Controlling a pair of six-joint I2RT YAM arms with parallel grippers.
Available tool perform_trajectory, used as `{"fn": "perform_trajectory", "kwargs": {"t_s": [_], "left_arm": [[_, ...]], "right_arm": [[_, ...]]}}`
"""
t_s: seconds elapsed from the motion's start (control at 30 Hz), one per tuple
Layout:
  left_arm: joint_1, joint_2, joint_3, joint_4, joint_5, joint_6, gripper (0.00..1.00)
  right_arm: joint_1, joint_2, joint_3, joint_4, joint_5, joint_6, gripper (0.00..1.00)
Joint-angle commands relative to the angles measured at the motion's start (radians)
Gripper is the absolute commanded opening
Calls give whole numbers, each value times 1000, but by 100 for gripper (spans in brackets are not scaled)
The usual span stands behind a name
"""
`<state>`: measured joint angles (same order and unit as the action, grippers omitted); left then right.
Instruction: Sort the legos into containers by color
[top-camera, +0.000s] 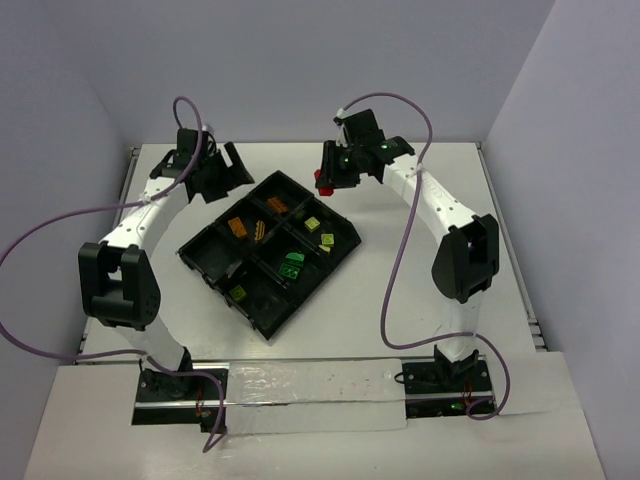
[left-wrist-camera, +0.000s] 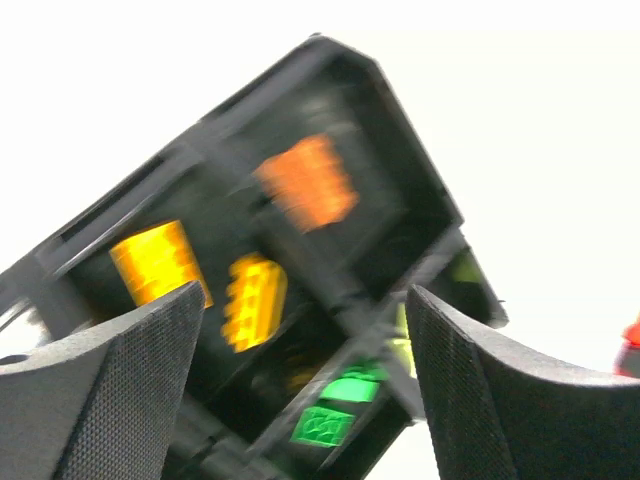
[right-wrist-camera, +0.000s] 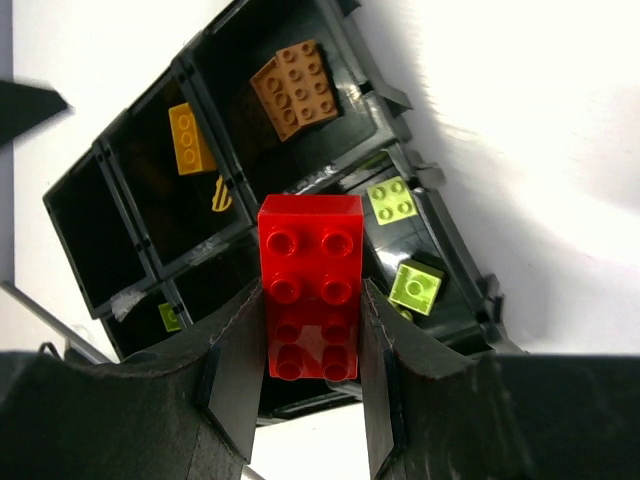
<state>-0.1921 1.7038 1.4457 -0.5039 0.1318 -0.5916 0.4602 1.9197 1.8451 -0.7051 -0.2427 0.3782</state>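
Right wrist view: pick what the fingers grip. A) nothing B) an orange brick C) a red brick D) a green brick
C: a red brick sits clamped between the two fingers, over the black tray.

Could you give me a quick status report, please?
Right hand shut on red lego, at far edge of tray. Left hand open, empty. Path looks clear.

Black tray (top-camera: 268, 305) (diagonal, mid-frame) holds orange bricks (top-camera: 239, 227), yellow brick (top-camera: 261, 231), green bricks (top-camera: 292, 264); red brick (right-wrist-camera: 310, 250) pinched in right end effector (right-wrist-camera: 311, 300).
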Motion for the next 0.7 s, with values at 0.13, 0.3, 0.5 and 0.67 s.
{"fn": "perform_trajectory", "kwargs": {"t_s": [0.13, 0.3, 0.5, 0.67], "left_arm": [[-8, 118, 147, 185, 474, -91, 83], [-26, 178, 241, 130, 588, -95, 81], [-41, 222, 277, 86, 572, -92, 78], [-43, 277, 308, 83, 539, -83, 78]], "right_arm": [[55, 36, 64, -3, -15, -53, 0], [72, 14, 38, -28, 13, -102, 0], [80, -24, -12, -60, 57, -164, 0], [79, -52, -41, -76, 60, -189, 0]]}}
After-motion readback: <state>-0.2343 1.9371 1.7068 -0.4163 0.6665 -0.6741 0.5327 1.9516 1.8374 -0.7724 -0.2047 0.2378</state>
